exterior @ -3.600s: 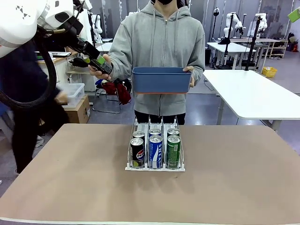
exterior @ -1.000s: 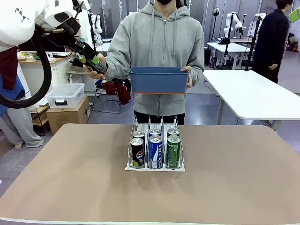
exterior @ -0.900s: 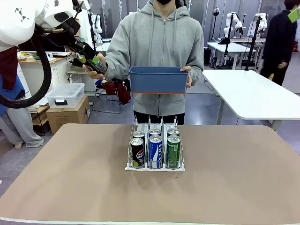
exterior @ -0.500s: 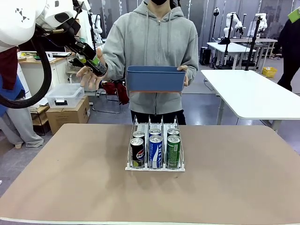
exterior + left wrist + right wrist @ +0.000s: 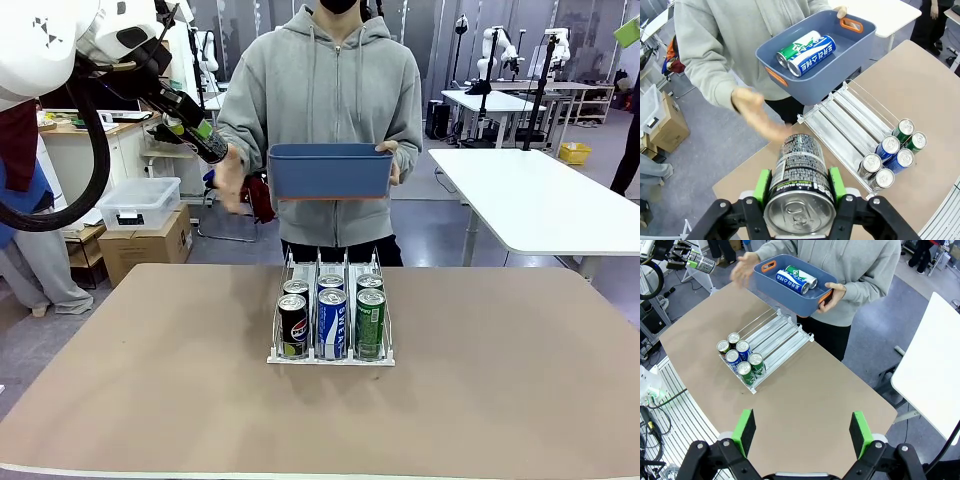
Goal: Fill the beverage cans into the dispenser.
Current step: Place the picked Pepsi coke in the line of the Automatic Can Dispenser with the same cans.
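My left gripper (image 5: 799,185) is shut on a black beverage can (image 5: 800,167), held high at the table's far left (image 5: 195,130). The person's free hand (image 5: 229,176) is off the can, near the blue bin (image 5: 330,172) they hold above the table's far edge. A green can (image 5: 794,46) and a blue-and-white can (image 5: 812,54) lie in the bin. The clear dispenser (image 5: 278,330) stands mid-table with several cans at its front, led by a black (image 5: 292,325), a blue (image 5: 331,322) and a green one (image 5: 370,322). My right gripper (image 5: 802,435) hangs open and empty, high above the table.
The far halves of the dispenser's lanes (image 5: 840,117) are bare. Bare brown tabletop (image 5: 500,380) lies around the rack. A white table (image 5: 540,200) stands behind at the right; a clear box (image 5: 140,200) and a cardboard box (image 5: 150,240) sit on the floor at the left.
The person's hand has let go of the can in my left gripper and dropped down towards the bin. The bin has shifted slightly left. Neither arm has moved.
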{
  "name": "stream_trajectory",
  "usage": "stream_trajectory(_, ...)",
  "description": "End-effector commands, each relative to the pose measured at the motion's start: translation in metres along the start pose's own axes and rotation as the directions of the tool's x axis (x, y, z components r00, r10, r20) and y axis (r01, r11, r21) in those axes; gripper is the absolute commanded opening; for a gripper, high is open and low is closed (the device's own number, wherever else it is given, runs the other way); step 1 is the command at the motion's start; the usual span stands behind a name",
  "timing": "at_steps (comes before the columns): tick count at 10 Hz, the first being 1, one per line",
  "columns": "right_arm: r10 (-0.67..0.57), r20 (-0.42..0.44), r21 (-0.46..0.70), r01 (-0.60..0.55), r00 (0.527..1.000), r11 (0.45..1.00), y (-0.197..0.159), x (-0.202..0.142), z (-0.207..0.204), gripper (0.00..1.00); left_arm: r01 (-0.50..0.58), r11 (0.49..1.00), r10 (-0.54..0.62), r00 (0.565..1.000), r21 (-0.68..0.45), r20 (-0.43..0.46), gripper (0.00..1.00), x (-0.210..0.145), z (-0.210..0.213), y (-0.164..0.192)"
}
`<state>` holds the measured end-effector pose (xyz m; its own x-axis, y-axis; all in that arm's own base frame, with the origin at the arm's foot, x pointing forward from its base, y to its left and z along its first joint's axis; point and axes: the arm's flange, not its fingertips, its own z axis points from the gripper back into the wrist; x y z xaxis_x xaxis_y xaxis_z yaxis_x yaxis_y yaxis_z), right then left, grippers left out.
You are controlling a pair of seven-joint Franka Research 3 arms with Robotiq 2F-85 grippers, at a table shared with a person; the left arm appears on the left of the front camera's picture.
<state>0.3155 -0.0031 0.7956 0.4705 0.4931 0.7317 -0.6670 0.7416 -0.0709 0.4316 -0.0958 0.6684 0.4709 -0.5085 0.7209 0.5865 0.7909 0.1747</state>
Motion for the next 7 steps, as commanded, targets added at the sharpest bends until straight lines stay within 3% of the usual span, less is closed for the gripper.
stream_trajectory(1,-0.001,-0.002,0.007,0.001,1.0,1.0,0.0,-0.001,0.0,1.0,0.009,1.0,-0.009,1.0,0.005,0.004,0.0,0.0,0.002,0.002)
stream_trajectory(2,-0.001,-0.002,0.007,0.001,1.0,1.0,0.0,-0.001,0.0,1.0,0.009,1.0,-0.009,1.0,0.005,0.004,0.0,0.0,0.002,0.002)
stream_trajectory(3,-0.001,-0.002,0.007,0.001,1.0,1.0,0.0,-0.001,0.0,1.0,0.0,1.0,0.0,1.0,0.0,0.0,0.58,0.0,0.0,0.0)
stream_trajectory(5,-0.001,-0.002,0.007,0.001,1.0,1.0,0.0,-0.001,0.0,1.0,-0.083,0.992,0.088,0.995,0.092,-0.049,0.58,-0.018,0.005,-0.042)
stream_trajectory(7,-0.001,-0.002,0.007,0.001,1.0,1.0,0.0,-0.001,0.0,1.0,-0.056,0.986,0.068,0.995,0.156,-0.072,0.58,-0.051,0.007,-0.082)
